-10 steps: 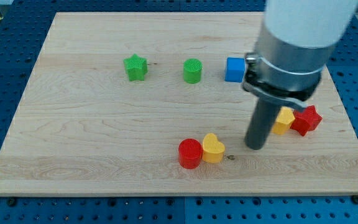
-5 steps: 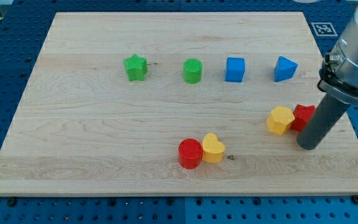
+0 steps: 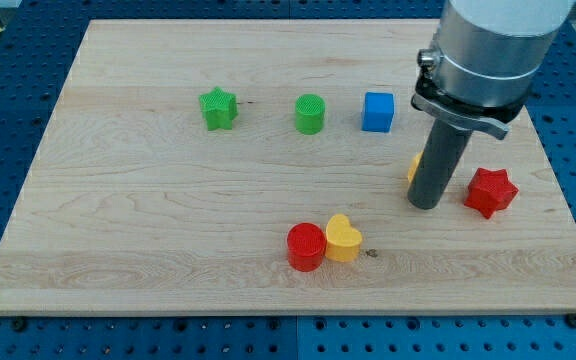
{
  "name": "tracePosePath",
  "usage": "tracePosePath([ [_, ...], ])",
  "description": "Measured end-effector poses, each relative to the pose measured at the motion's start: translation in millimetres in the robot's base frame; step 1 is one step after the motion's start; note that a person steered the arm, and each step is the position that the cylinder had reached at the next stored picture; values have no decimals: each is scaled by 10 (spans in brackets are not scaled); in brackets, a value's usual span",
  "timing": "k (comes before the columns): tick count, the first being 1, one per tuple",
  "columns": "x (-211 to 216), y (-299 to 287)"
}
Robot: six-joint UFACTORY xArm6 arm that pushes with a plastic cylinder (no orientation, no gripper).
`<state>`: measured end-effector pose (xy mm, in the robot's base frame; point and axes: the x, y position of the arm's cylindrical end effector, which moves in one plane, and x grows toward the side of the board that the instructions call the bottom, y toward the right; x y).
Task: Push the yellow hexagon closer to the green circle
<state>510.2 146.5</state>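
Pushing at the yellow hexagon (image 3: 414,167) now, tip (image 3: 425,205) planted just on its near side, rod hiding all but a sliver of yellow at the left edge. No fingers on this rig, nothing grasped, only a bare rod pressed against the block or very close to it; contact itself hidden. Green circle (image 3: 310,114) well off toward upper left, blue cube (image 3: 377,112) sitting between the two along the top row. Best line probably: steer left and slightly up, keep behind the hexagon's centre so it doesn't spin off, pass below the blue cube rather than into it. Red star (image 3: 491,192) off right, red circle (image 3: 306,247) and yellow heart (image 3: 343,239) down low, all clear of that path.
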Motion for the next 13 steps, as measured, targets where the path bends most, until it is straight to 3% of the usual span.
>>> tracePosePath([
  [2,2,503],
  [4,-149,482],
  [8,-591,-420],
  [13,-949,-722],
])
